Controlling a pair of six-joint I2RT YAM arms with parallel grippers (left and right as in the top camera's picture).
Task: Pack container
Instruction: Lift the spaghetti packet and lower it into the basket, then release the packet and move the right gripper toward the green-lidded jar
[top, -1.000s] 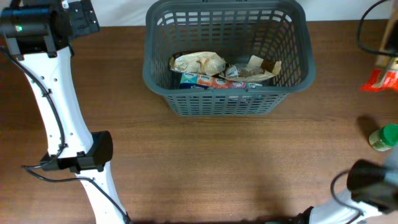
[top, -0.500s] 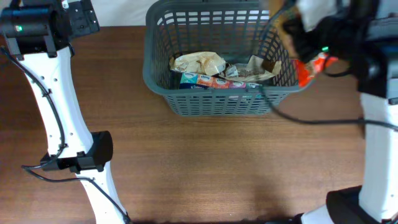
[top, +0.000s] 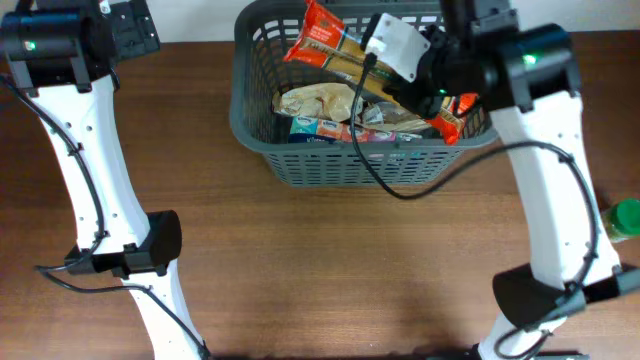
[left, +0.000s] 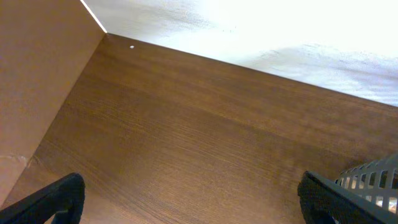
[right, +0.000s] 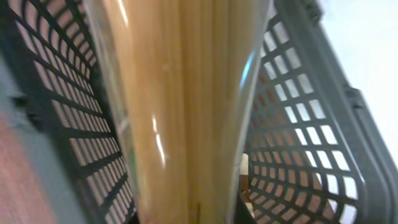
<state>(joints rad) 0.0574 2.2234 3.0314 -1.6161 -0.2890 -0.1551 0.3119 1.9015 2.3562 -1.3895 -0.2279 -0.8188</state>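
Since half a second ago, spaghetti packet (top: 335, 52) has been swung over the container (top: 340, 165), upper centre of frame | right gripper (top: 425, 80) clamped on spaghetti packet; left gripper (left: 189, 202) spread, empty | container judged stiff, light; best gripped at rim

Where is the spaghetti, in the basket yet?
Not lying inside yet. The spaghetti hangs slanted over the basket, held by the right end effector.
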